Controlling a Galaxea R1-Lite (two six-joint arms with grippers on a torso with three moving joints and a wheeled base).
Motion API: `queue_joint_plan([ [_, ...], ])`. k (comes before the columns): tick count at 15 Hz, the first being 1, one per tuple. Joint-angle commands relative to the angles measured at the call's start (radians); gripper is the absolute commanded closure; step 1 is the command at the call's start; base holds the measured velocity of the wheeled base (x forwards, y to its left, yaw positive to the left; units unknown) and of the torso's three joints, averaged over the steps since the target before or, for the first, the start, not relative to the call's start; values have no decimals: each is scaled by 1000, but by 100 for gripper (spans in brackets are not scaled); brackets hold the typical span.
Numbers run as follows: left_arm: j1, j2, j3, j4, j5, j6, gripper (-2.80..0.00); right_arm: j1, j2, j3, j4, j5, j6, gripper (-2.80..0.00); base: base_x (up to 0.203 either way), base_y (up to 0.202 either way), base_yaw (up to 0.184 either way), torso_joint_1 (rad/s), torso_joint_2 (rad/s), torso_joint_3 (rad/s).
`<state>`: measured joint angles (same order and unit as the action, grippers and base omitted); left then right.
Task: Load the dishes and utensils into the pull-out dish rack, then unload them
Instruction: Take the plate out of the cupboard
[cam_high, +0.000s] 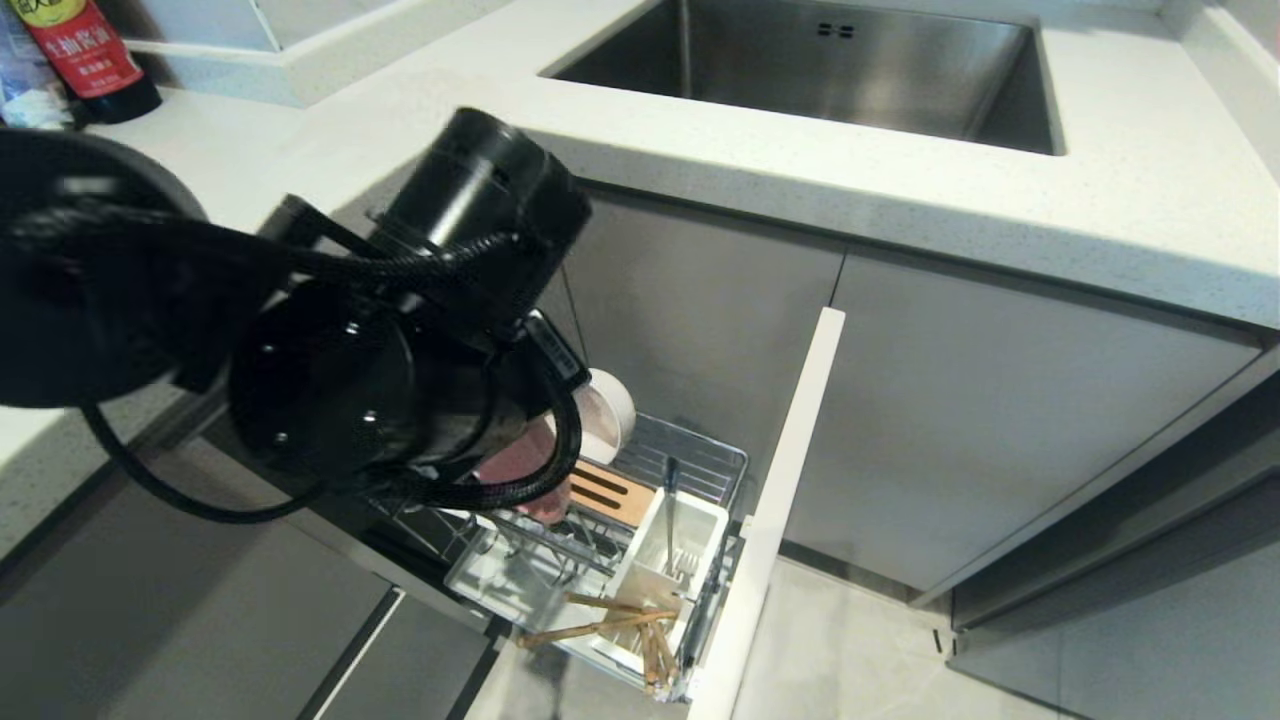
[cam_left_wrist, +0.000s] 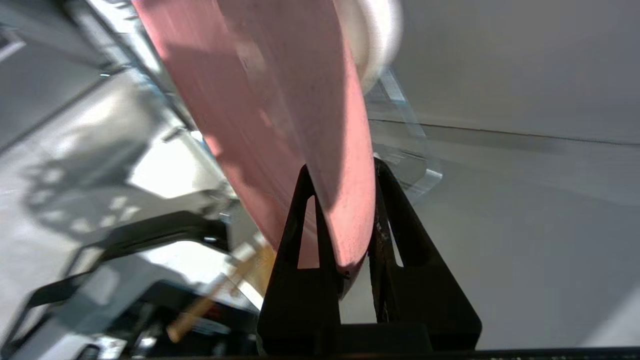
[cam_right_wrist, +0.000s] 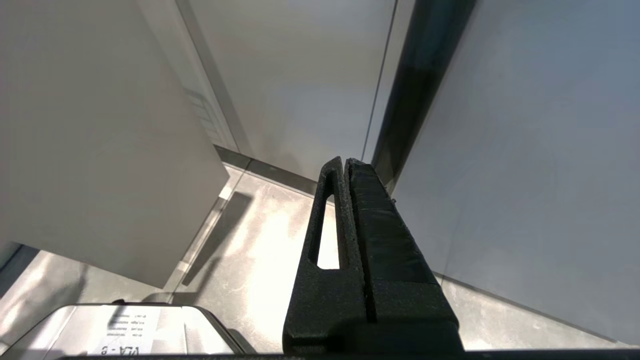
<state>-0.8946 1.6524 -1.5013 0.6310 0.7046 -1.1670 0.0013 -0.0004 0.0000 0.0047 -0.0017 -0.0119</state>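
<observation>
At the upper left of the head view a dark sauce bottle with a red label (cam_high: 88, 55) stood on the white speckled stone bench (cam_high: 1150, 200). Below it the black left arm filled the left half of the frame, reaching down over the pull-out chrome wire dish rack (cam_high: 700, 462). In the left wrist view the left hand (cam_left_wrist: 341, 172) pinched the rim of the large round flat pink plate (cam_left_wrist: 280, 110), one finger on each face. The small cream-white speckled bowl (cam_high: 612, 412) stood on edge just behind the plate. Toward the centre, the slim silver metal fork (cam_high: 671, 510) stood upright in the white plastic utensil caddy (cam_high: 690, 535), and the light wooden chopsticks (cam_high: 610, 618) lay across the rack's front end. The steel sink (cam_high: 840, 70) sat at upper centre. In the right wrist view the right hand (cam_right_wrist: 346, 162) hung pressed together above the floor beside grey cabinet doors.
</observation>
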Motion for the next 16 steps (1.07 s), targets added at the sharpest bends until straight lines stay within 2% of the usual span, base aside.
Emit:
queue_joint_plan([
  [1, -36, -90, -9, -1, 4, -4, 0, 0, -1, 0, 0, 0, 0, 0, 0, 0, 0, 0, 0, 0],
  [4, -91, -208, -28, -6, 4, 57, 0, 0, 0, 0, 1, 0, 0, 0, 0, 0, 0, 0, 0, 0],
  [6, -100, -303, -47, -21, 4, 134, 0, 0, 0, 0, 0, 0, 0, 0, 0, 0, 0, 0, 0, 0],
  [11, -88, -560, -45, -241, -43, 455, 0, 0, 0, 0, 0, 0, 0, 0, 0, 0, 0, 0, 0, 0],
  [12, -65, -596, -44, -288, -56, 535, 0, 0, -1, 0, 0, 0, 0, 0, 0, 0, 0, 0, 0, 0],
  [14, 25, -622, -44, -339, -63, 622, 0, 0, 0, 0, 0, 0, 0, 0, 0, 0, 0, 0, 0, 0],
  [16, 183, -633, -44, -381, -64, 706, 0, 0, -1, 0, 0, 0, 0, 0, 0, 0, 0, 0, 0, 0],
])
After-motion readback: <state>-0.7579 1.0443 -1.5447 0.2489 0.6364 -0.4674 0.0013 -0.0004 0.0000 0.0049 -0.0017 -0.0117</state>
